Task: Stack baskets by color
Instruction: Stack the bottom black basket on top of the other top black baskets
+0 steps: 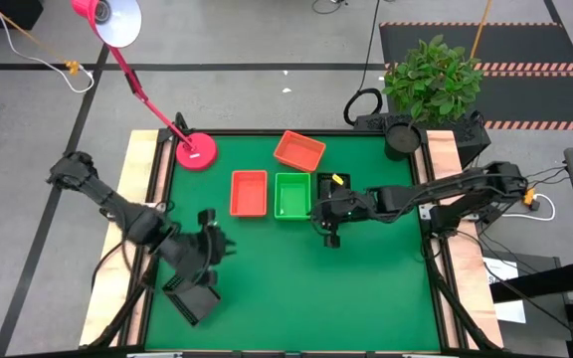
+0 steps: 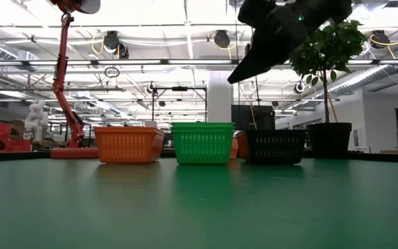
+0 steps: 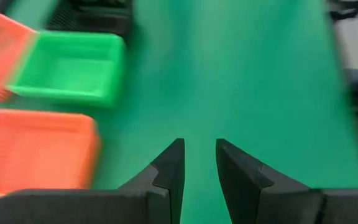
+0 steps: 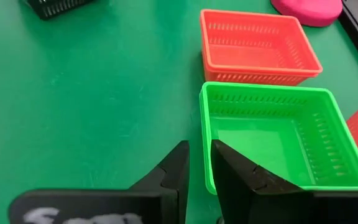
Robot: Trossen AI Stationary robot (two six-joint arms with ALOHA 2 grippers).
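The left gripper (image 1: 229, 248) hovers over bare tabletop (image 1: 366, 288) at 8 o'clock, fingers (image 3: 169, 168) narrowly parted, holding nothing. A black basket (image 1: 193, 302) lies just below it at 7 o'clock. At centre, an orange basket (image 1: 249, 193) and a green basket (image 1: 291, 195) stand side by side; a tilted orange basket (image 1: 298, 151) sits at 12 o'clock. A second black basket (image 2: 273, 146) stands right of the green one. The right gripper (image 1: 318, 213) hovers beside the green basket, fingers (image 4: 176, 168) narrow, empty.

Handling estimate: light, thin, slightly flexible plastic. Pinch one slotted wall at the rim.
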